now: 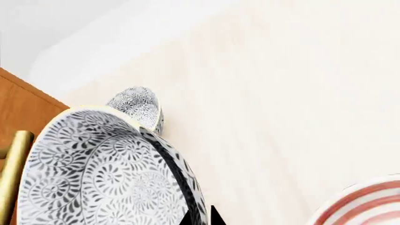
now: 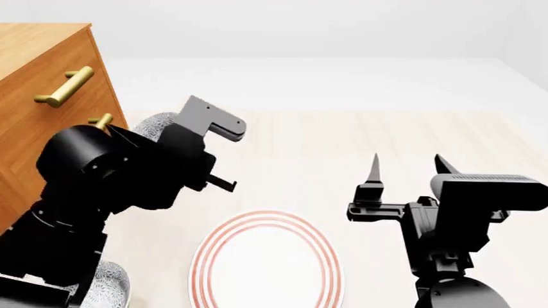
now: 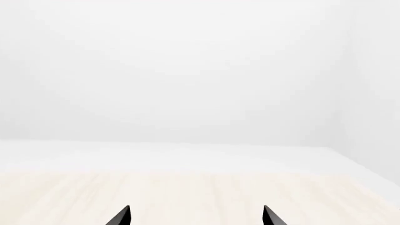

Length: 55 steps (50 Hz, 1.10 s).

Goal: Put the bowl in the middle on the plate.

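Three patterned bowls show: one (image 1: 103,173) right at the left pincer (image 1: 201,219), a second (image 1: 138,105) just beyond it, a third (image 2: 107,282) apart. One plate (image 2: 265,263). Two brass handles (image 2: 64,86).

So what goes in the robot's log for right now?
left tool: pinching bowl rim | right tool: open, holding nothing | plate: no bowl on it yet

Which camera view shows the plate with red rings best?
The head view: the plate lies nearly whole between both arms, only its near edge cut off. The left wrist view catches just a corner of its rim. The right wrist view shows none of it.
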Motion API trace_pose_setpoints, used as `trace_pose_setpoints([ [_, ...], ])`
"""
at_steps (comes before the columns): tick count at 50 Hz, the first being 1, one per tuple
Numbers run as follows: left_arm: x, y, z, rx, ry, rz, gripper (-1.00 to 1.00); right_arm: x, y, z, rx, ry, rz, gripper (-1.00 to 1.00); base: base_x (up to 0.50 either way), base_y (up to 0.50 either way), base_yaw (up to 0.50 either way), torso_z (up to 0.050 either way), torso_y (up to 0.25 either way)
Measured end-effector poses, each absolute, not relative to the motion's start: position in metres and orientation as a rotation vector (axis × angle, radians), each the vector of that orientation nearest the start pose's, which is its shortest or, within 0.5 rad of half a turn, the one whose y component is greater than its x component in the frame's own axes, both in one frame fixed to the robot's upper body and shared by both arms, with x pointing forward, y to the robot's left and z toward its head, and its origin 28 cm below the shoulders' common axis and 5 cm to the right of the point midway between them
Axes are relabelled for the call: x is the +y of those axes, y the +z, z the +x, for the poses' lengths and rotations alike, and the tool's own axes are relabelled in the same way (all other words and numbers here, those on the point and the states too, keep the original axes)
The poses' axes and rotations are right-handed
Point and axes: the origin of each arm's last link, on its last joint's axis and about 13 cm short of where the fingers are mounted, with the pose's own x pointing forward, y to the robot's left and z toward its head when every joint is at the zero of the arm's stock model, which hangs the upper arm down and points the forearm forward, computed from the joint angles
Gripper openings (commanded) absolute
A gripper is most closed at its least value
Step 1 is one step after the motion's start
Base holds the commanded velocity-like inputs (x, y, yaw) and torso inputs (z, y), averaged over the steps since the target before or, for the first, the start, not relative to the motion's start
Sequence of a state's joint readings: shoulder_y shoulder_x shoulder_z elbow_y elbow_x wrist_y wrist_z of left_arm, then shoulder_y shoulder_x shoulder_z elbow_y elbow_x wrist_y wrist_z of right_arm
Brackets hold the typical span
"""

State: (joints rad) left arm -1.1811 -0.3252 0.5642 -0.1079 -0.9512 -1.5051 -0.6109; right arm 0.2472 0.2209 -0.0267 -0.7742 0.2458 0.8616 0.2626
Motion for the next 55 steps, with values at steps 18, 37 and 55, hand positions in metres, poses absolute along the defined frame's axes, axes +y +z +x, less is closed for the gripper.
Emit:
trace_pose_setpoints([
  [18,0.167,0.215,0.228,0.362,-0.491,0.891,-1.00,-0.115,0.165,0.211,-0.151,-0.087,-0.055,1.00,0.00,0.00,0.00,0.000,0.000],
  [37,0.157,0.196,0.194,0.273,-0.731,1.079,-1.00,-0.116,0.165,0.209,-0.152,-0.096,-0.057,1.00,0.00,0.00,0.00,0.000,0.001],
  [55,0.151,0.186,0.195,0.270,-0.823,1.106,-1.00,-0.116,0.165,0.206,-0.152,-0.098,-0.058,1.00,0.00,0.00,0.00,0.000,0.001],
])
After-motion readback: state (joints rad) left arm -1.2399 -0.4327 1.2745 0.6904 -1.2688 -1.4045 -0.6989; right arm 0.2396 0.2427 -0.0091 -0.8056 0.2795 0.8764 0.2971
